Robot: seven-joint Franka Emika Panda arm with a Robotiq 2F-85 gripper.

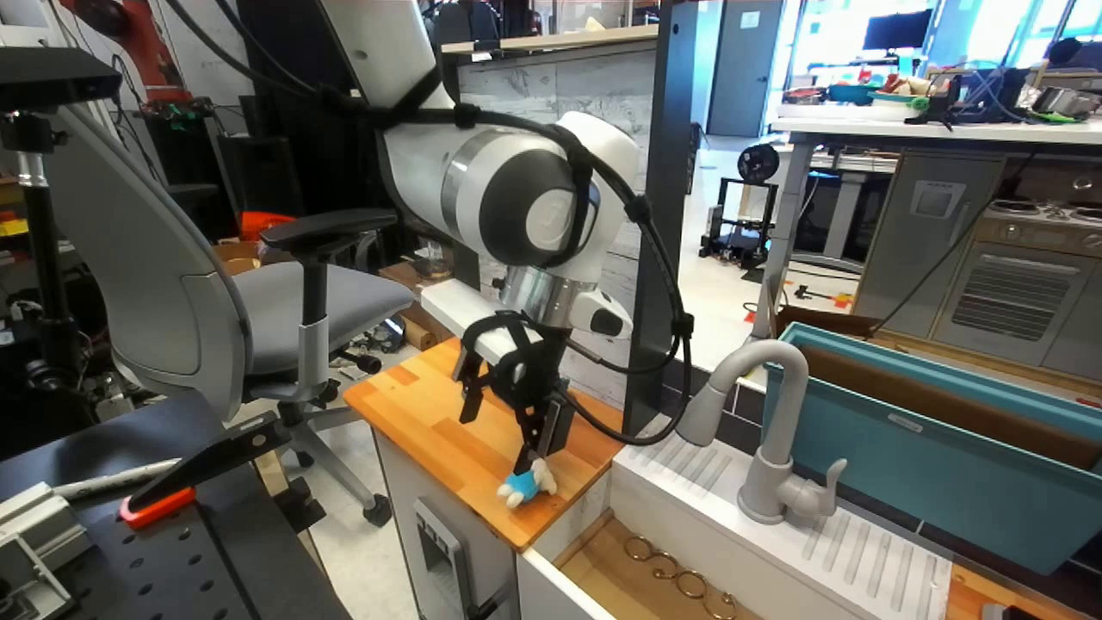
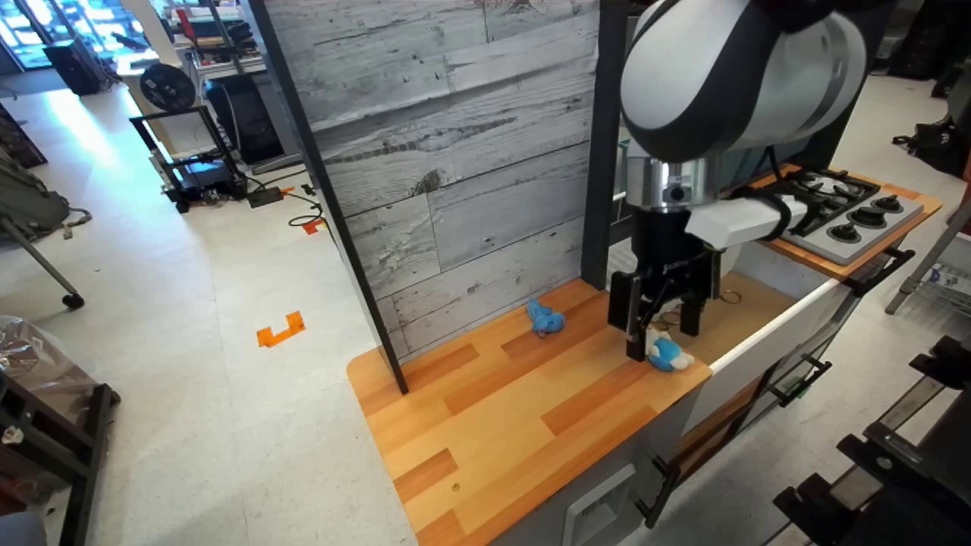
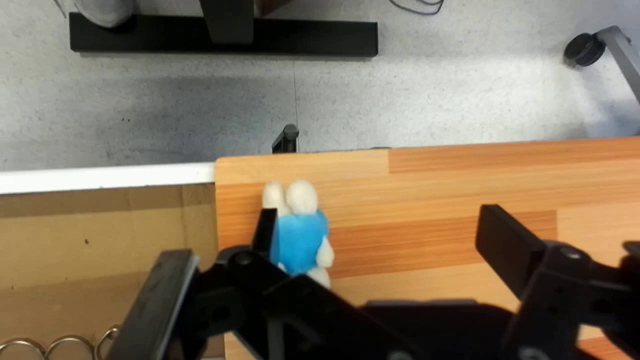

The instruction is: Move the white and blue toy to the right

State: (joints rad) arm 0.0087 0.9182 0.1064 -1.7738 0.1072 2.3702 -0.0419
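The white and blue toy (image 1: 521, 486) lies on the wooden counter near its front corner, beside the sink basin. It also shows in an exterior view (image 2: 666, 354) and in the wrist view (image 3: 300, 240). My gripper (image 3: 378, 220) is open, its two black fingers wide apart. In the wrist view the toy is just inside the left finger, which covers its left edge. The right finger is well apart from it over bare wood. In both exterior views the gripper (image 1: 497, 440) (image 2: 663, 343) is low over the toy; I cannot tell whether a finger touches it.
A darker blue toy (image 2: 546, 318) lies by the grey wood-pattern wall panel (image 2: 455, 152). The sink basin (image 1: 603, 564) beside the counter (image 2: 485, 409) holds metal rings (image 1: 689, 584). A grey faucet (image 1: 779, 430) and a teal planter (image 1: 930, 465) stand behind it.
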